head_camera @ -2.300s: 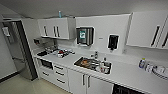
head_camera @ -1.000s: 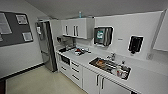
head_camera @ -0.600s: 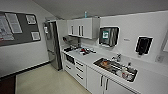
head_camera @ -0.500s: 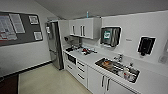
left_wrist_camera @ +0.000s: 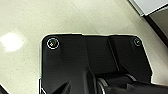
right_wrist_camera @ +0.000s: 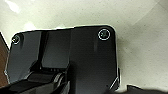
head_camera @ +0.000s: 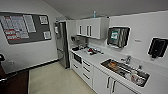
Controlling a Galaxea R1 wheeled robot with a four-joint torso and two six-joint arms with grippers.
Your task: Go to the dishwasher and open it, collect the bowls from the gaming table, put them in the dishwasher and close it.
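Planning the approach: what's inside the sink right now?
The sink holds an orange item at one end and a pale container at the other; its near side is hidden by the rim.

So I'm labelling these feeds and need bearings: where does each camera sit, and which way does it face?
Head view: high on the robot, facing forward and down at a kitchenette: sink, white cabinets, fridge, notice board.
Left wrist view: on the left wrist, facing down at the pale floor, over the robot's dark plate.
Right wrist view: on the right wrist, likewise, over its plate.
Shared: the pale floor.
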